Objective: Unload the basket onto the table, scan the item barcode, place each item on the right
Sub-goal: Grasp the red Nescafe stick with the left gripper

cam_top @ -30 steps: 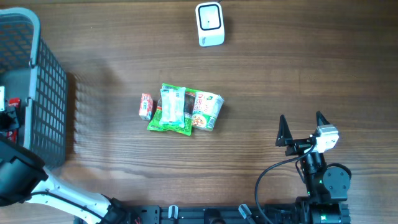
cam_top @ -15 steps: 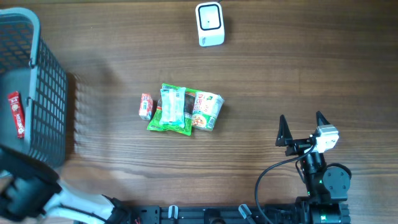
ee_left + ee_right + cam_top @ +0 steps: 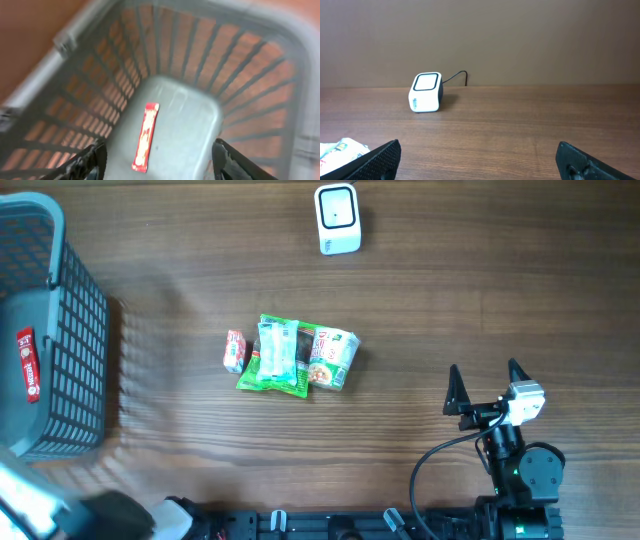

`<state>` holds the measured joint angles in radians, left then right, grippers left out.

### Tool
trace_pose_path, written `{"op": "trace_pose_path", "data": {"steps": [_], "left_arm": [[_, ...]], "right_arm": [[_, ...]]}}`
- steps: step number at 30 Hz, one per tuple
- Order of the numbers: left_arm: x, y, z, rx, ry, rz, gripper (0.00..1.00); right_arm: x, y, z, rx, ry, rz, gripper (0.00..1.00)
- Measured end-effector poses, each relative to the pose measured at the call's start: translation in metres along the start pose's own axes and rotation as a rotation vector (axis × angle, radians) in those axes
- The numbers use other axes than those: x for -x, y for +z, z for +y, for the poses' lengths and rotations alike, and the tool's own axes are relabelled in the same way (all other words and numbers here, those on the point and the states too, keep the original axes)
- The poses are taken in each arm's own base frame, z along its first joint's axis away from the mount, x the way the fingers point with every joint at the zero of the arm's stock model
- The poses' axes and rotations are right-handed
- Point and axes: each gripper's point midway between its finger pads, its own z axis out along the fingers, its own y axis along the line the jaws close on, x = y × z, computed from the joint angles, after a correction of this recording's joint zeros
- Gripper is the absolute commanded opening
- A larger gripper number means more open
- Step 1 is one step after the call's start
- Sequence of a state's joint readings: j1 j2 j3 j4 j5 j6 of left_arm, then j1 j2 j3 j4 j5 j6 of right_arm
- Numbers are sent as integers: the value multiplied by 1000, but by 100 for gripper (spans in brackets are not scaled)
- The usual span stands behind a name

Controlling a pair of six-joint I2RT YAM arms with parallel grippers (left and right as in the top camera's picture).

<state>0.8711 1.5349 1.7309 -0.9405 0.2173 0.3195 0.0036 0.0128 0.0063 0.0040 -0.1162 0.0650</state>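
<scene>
Red packet (image 3: 145,136) is lying flat on the basket (image 3: 60,40) floor, well below the left gripper (image 3: 160,165), whose jaws are standing apart, holding nothing. Well apart from it, the right gripper (image 3: 488,385) is gaping wide, empty.

Place: a shop-checkout setup on a tabletop.
Scanner: a white barcode scanner (image 3: 337,218) stands on the wooden table (image 3: 480,290).
Goods: sealed snack packets (image 3: 295,355) in a small heap.
Basket: a grey shopping basket (image 3: 85,310) at the table's edge.
Backdrop: a plain brown wall (image 3: 520,40).
</scene>
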Motion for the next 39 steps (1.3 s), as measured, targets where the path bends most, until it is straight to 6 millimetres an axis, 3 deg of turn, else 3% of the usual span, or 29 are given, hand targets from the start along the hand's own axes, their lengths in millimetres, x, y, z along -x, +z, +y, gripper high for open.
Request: {"op": "trace_pose_path", "data": {"steps": [3, 8, 12, 16, 20, 26, 28, 30, 31, 32, 39], "left_arm": [[-28, 48, 12, -10, -7, 127, 56], [-79, 110, 22, -49, 0, 318, 55], [-126, 150, 21, -89, -2, 470, 51], [-162, 177, 25, -89, -1, 581, 52], [-186, 191, 31, -68, 7, 652, 50], [-203, 201, 38, -60, -3, 694, 44], [-209, 204, 39, -63, -8, 704, 29], [-213, 205, 38, -66, -10, 708, 20], [-213, 206, 38, -68, -6, 704, 8], [-213, 207, 39, -65, -3, 698, 4], [-210, 204, 39, -65, 0, 676, 4]], "right_arm": [[0, 0, 0, 0, 0, 0, 100], [0, 0, 0, 0, 0, 0, 100], [0, 0, 0, 0, 0, 0, 100], [0, 0, 0, 0, 0, 0, 100], [0, 0, 0, 0, 0, 0, 100], [0, 0, 0, 0, 0, 0, 100], [0, 0, 0, 0, 0, 0, 100], [0, 0, 0, 0, 0, 0, 100], [0, 0, 0, 0, 0, 0, 100], [0, 0, 0, 0, 0, 0, 100], [0, 0, 0, 0, 0, 0, 100]]}}
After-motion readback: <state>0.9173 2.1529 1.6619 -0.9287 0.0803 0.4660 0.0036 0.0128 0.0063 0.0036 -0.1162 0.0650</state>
